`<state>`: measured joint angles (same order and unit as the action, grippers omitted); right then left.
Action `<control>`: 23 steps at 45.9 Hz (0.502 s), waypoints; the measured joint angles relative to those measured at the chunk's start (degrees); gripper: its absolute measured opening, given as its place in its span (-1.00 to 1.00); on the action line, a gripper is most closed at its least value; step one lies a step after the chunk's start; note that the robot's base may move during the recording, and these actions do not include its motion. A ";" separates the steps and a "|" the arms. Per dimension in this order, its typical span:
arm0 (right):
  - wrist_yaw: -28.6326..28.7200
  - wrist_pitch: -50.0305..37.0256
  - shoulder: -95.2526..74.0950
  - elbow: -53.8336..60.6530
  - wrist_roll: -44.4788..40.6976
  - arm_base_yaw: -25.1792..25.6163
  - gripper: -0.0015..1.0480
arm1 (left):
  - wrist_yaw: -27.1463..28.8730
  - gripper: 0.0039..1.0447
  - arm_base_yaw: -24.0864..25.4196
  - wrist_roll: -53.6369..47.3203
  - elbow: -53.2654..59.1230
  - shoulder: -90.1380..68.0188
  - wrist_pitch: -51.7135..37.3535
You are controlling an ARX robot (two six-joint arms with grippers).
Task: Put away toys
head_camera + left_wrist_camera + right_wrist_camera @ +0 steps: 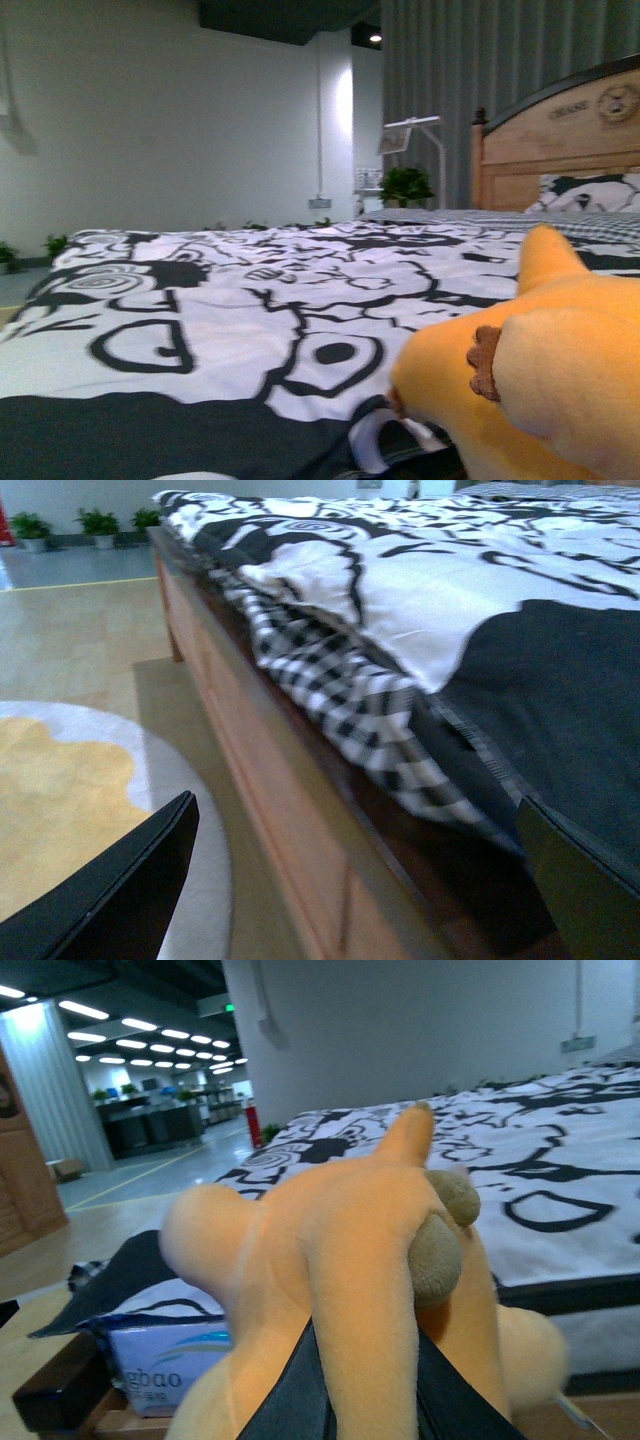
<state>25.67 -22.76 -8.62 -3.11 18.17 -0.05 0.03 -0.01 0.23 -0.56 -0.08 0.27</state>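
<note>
An orange-yellow plush animal (pixel 560 370) fills the lower right of the front view, held just above the bed's near edge, with a pointed horn and a small brown scalloped trim. In the right wrist view the same plush animal (pixel 340 1250) bulges up between the dark fingers (pixel 290 1400) of my right gripper (pixel 365 1400), which is shut on a fold of it. My left gripper (pixel 370 880) hangs open beside the bed frame, with nothing between its black fingers (pixel 130 880).
The bed carries a black-and-white patterned duvet (pixel 250 300) and a wooden headboard (pixel 560 140) at the far right. A checked sheet (pixel 340 690) hangs over the wooden side rail (pixel 290 810). A round yellow-and-white rug (pixel 70 790) lies on the floor. A printed box (pixel 165 1365) sits below the plush.
</note>
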 joint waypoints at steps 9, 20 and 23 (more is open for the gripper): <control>-0.35 0.00 -0.02 0.00 0.00 0.00 -0.86 | -0.02 0.89 0.00 0.00 0.00 0.02 0.00; -0.22 0.00 -0.04 0.09 0.02 0.00 -0.86 | 1.09 0.89 0.07 -0.02 0.00 0.02 0.00; -0.15 0.00 -0.04 0.09 0.00 0.00 -0.86 | 1.55 0.89 0.07 -0.31 0.00 0.04 0.00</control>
<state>25.52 -22.76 -8.67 -3.03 18.17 -0.05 1.58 0.05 -0.08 -0.56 -0.03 0.27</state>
